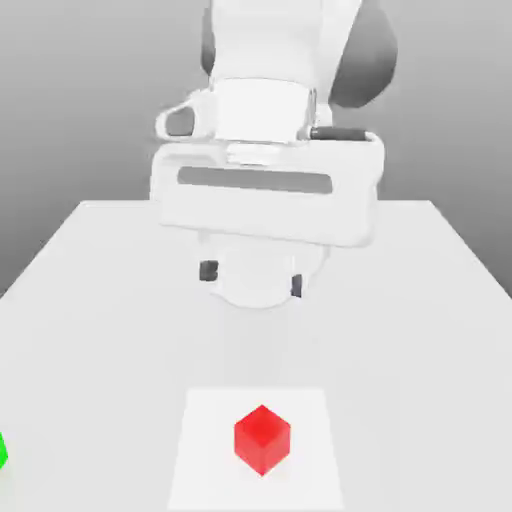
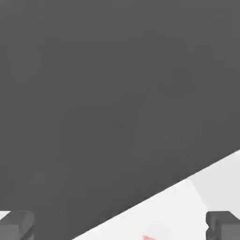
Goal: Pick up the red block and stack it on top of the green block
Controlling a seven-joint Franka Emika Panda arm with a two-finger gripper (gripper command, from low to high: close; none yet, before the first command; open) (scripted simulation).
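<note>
Red block [image 1: 262, 439] sits nearest the exterior camera on a pale square patch [image 1: 200, 470] of the desk [image 1: 100, 290]; green block [image 1: 3, 451] lies well apart. Beyond the red block hangs the pincer [image 1: 251, 277], spread wide, empty. Best centre over red, then descend straight.

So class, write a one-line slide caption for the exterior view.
White robot gripper, fingers apart, hangs above the white table; small matte red cube sits in front, green block a sliver at the view's left edge.
</note>
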